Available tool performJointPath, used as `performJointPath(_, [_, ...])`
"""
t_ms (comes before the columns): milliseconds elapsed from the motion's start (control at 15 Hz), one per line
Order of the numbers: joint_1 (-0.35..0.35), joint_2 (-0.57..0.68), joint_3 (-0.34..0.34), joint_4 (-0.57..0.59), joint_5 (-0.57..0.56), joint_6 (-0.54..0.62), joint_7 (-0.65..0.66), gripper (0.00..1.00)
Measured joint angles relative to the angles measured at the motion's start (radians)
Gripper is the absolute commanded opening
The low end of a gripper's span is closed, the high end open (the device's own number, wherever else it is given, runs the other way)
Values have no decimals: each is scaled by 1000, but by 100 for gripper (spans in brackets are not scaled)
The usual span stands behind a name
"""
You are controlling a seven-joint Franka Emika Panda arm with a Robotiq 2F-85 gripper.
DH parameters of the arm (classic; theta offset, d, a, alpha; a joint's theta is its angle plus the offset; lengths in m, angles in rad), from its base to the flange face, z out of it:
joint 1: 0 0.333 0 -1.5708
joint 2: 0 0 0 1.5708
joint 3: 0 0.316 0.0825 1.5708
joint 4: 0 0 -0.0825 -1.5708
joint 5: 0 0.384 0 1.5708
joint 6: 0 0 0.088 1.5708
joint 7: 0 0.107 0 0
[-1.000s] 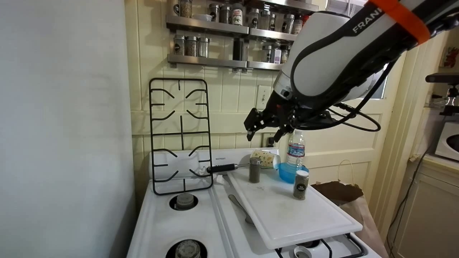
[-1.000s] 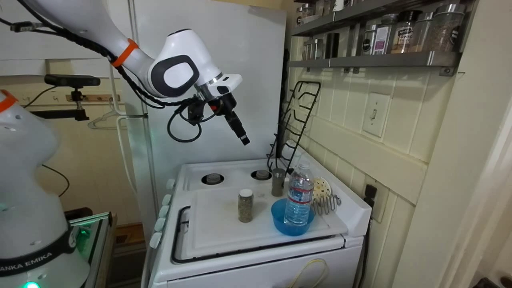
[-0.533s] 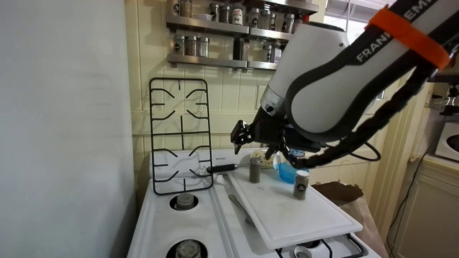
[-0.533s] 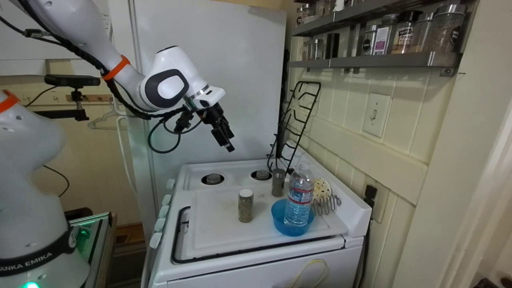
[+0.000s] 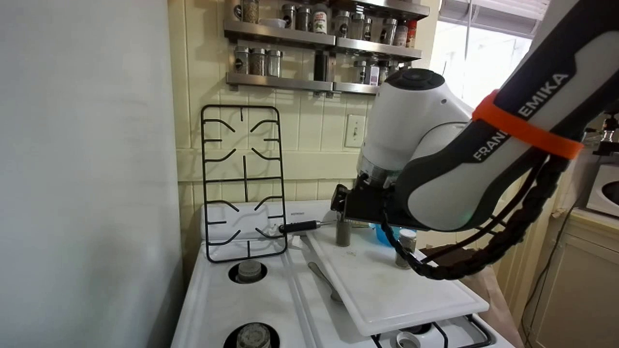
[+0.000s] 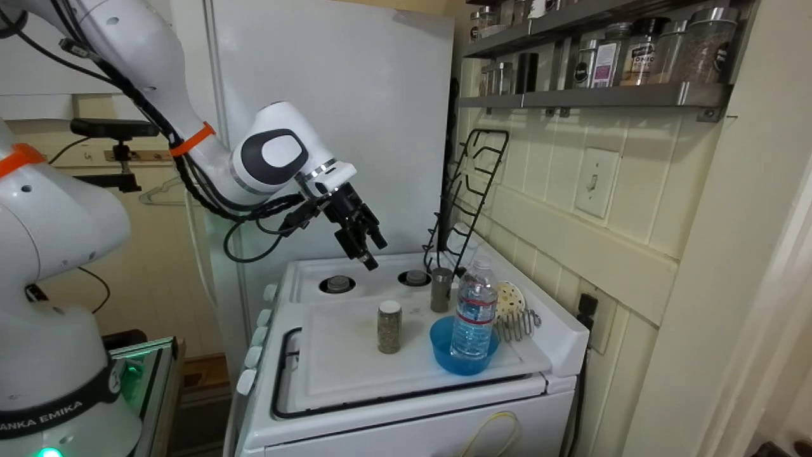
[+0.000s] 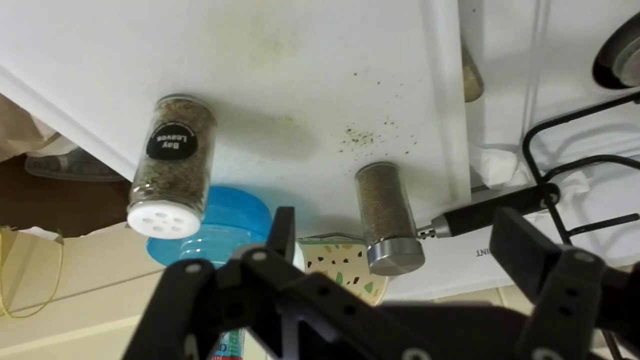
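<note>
My gripper (image 7: 400, 232) is open and empty, with its fingers apart. In the wrist view a glass jar with a metal lid (image 7: 385, 210) appears between the fingers, apart from them. It stands upright on the white board (image 5: 387, 295). A jar with a white perforated lid, labelled Bay Leaves (image 7: 177, 167), stands on the board too. In an exterior view the gripper (image 6: 375, 252) hangs above the stove, higher than both the metal-lid jar (image 6: 441, 292) and the white-lid jar (image 6: 389, 330). In an exterior view the arm hides part of the gripper. Brown specks lie on the board.
A blue bowl (image 6: 457, 363) with a water bottle (image 6: 474, 311) is near the board's back edge. A speckled cup (image 7: 345, 260) and a black-handled utensil (image 5: 300, 226) lie behind. A black grate (image 5: 244, 180) leans on the wall; a spoon (image 5: 325, 282) lies beside the board.
The arm has come down and the gripper is lower, closer to the jars. Its wrist has turned somewhat. The jars, bowl and board have not moved.
</note>
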Motion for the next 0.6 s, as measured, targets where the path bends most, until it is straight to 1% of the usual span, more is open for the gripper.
performJointPath(133, [-14,-11,13,0,-4,-1,5,100])
performJointPath(600, [-15,-20,17,0,-4,-1,7,100])
